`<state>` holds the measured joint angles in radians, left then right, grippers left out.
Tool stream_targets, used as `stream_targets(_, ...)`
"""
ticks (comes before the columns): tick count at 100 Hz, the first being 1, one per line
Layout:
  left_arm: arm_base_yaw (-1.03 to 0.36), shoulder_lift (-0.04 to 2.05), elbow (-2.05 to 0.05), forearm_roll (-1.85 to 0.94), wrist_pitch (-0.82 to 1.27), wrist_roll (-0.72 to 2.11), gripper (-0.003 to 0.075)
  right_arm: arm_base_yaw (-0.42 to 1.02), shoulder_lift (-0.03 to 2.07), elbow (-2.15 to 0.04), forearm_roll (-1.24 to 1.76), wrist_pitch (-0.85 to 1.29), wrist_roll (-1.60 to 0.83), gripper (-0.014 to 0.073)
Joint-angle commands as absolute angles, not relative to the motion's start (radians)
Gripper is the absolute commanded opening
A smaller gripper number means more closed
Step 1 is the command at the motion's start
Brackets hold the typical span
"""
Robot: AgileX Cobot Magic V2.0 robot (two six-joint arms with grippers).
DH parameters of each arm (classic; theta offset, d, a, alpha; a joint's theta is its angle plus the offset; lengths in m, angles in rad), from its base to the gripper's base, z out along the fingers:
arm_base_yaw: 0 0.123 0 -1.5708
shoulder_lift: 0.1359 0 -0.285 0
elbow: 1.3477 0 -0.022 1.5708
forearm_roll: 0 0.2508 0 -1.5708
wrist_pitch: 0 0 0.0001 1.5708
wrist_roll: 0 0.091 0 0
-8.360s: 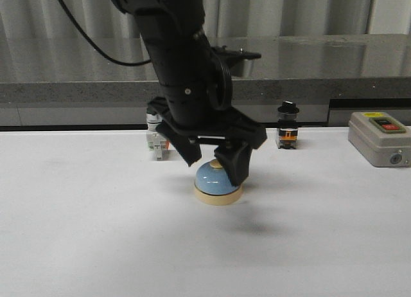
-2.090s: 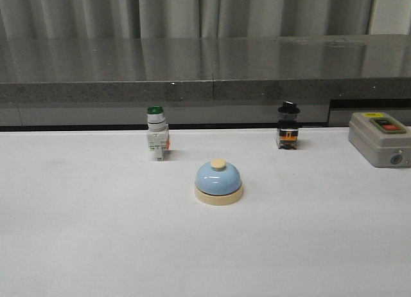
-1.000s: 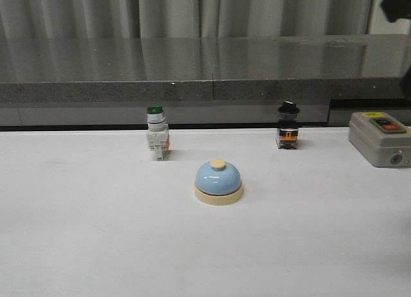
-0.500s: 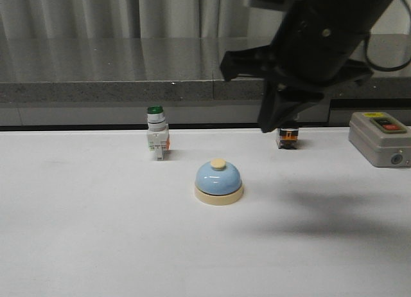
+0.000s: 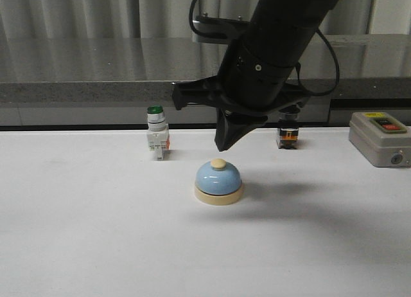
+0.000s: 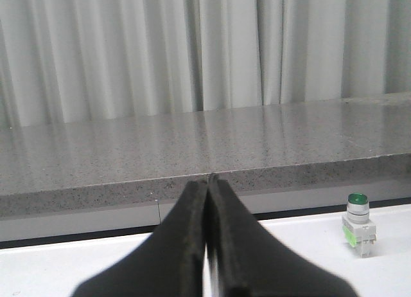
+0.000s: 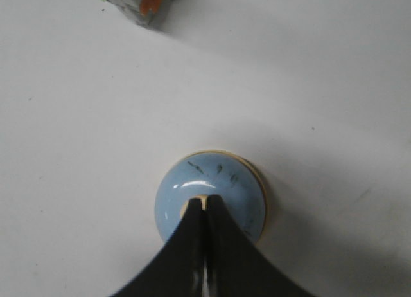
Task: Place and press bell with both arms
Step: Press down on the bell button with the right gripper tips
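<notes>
Front view: the bell (image 5: 218, 179) sits mid-tabletop (image 5: 96, 233), the right gripper (image 5: 223, 146) pointing just above its button. Left wrist view: the left gripper (image 6: 207, 181) has its fingers pressed together, empty. Right wrist view: fingers together over the bell.

The right arm (image 5: 276, 46) has advanced across the front view: absent two seconds ago, at the upper right corner one second ago, over the black-capped switch (image 5: 288, 135) half a second ago. It now stands above the bell (image 5: 218, 181), leaving most of that switch in view. The right gripper (image 5: 223, 144) has come down, its closed tip just above the bell's cream button (image 5: 218, 163), at twelve o'clock from it; contact cannot be confirmed. The arm's shadow has moved in to the bench (image 5: 96, 233) at three o'clock of the bell. The left arm, which clasped the bell earlier, has left the front view.
</notes>
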<state>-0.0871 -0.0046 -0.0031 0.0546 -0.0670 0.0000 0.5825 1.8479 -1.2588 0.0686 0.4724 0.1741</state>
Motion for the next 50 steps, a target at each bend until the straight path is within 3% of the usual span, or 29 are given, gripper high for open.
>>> stream_targets(1,-0.087,-0.037,0.053,0.054,-0.140,-0.008,-0.0021,0.582,1.812,-1.289,0.071,0.419,0.165,-0.0064)
stream_targets(50,-0.087,-0.037,0.053,0.054,-0.140,-0.008,-0.0021,0.582,1.862,-1.289,0.071,0.419,0.165,-0.0064)
